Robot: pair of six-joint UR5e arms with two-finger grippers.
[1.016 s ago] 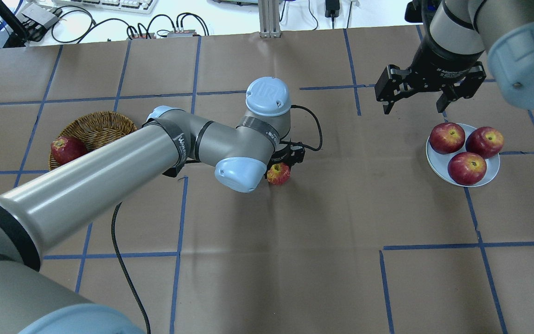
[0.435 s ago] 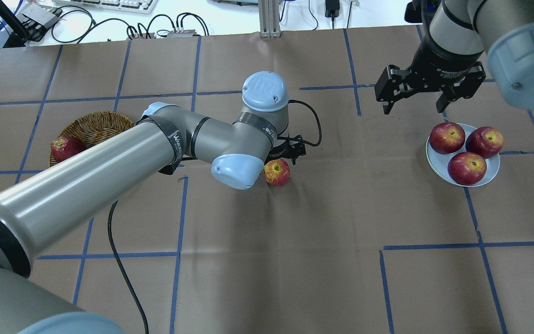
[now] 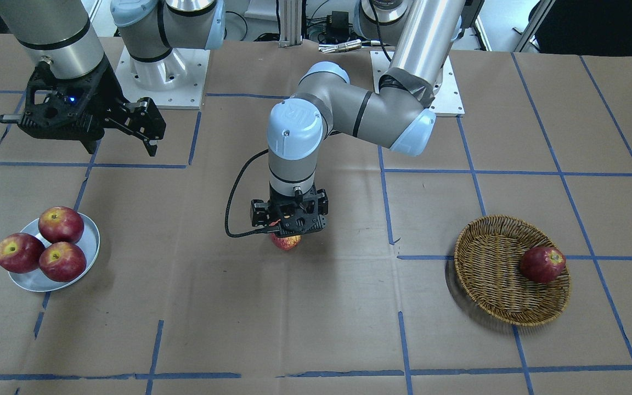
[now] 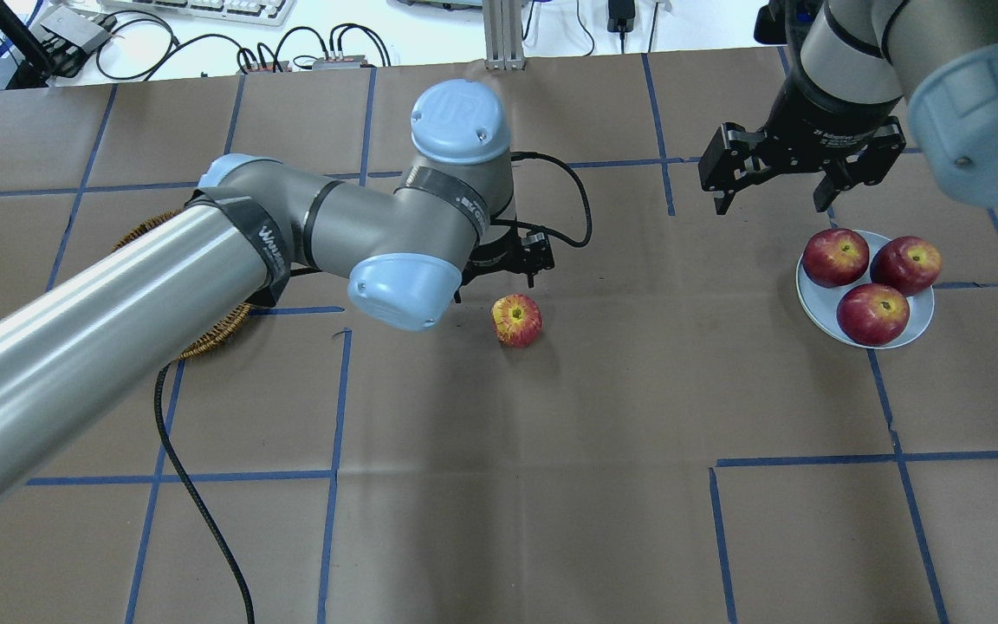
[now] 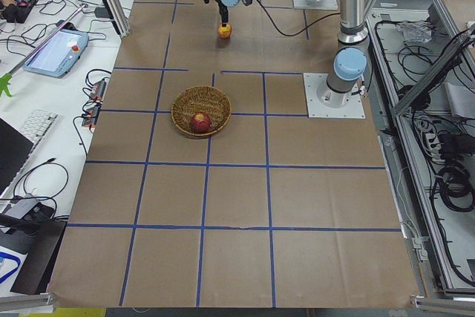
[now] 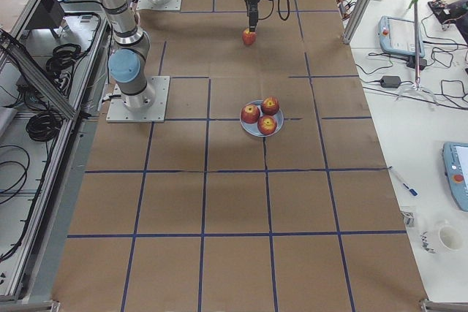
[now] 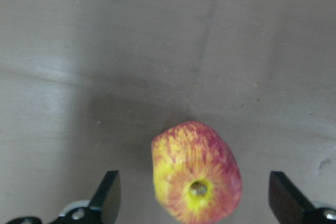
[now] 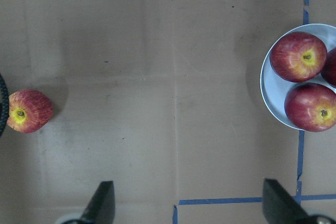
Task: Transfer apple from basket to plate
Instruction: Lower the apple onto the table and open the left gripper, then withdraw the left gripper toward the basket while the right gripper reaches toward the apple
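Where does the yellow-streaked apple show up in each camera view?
Front-facing: apple at centre.
Overhead: apple near centre.
Exterior left: apple top middle.
Exterior right: apple top middle.
Left wrist: apple bottom centre.
Right wrist: apple left edge.
Landmark: plate, missing from exterior left and left wrist.

The brown-papered table [image 4: 551,485] carries the apple [image 4: 517,320] mid-table, with the basket [image 3: 486,274] and the plate [image 3: 91,241] far either side.

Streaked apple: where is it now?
The apple sits mid-table in the overhead view, under the open left gripper, between basket at left and plate at right.
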